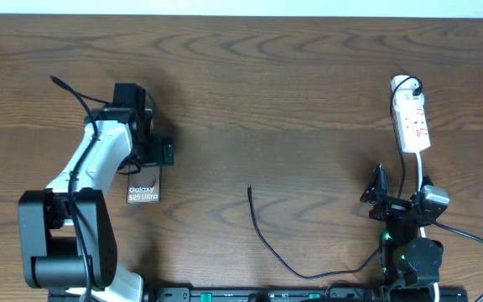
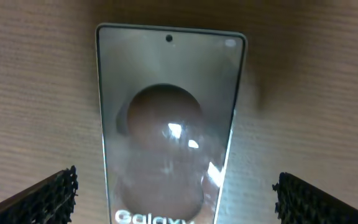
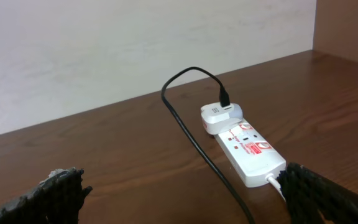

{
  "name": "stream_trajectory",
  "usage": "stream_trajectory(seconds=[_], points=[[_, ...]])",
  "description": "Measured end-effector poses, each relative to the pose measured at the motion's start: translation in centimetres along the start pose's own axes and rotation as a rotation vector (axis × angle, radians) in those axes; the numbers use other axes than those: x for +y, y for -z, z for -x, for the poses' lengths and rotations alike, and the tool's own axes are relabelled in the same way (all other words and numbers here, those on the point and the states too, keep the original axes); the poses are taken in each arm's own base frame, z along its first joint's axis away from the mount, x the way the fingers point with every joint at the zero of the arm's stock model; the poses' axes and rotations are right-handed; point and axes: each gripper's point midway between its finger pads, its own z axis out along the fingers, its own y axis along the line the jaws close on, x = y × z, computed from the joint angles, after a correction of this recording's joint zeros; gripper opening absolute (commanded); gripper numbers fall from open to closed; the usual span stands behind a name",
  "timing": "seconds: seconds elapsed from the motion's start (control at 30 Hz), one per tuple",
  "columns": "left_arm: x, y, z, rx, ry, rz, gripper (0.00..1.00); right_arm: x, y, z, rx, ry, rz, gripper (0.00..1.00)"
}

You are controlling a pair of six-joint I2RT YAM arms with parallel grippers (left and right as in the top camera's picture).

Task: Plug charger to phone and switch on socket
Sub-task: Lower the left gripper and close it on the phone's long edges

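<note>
Work has hardly begun, we judge: the charger (image 1: pixel 251 205) lies loose at lower centre, tip well apart from the phone (image 1: pixel 143 192) at left; the socket (image 1: pixel 412 122), upper right, awaits switching. Our left hand (image 1: pixel 148 161) hovers wide open over the phone; our right hand (image 1: pixel 376 186) gapes empty.

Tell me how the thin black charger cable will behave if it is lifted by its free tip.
The cable will probably be floppy: it lies in loose curves on the table, so the length behind would likely sag and drag. It looks thin, so probably light. Its tip is small, so it may twist when pinched.
</note>
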Motion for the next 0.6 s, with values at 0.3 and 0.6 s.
stream_trajectory(seconds=[0.3,0.6], points=[[0.15,-0.98,-0.56,-0.002,0.004,0.008,1.0,-0.01,0.0,0.0,0.0,0.0,0.0,0.99],[0.29,-1.2,-0.78,0.002,0.004,0.015,1.0,-0.01,0.0,0.0,0.0,0.0,0.0,0.99]])
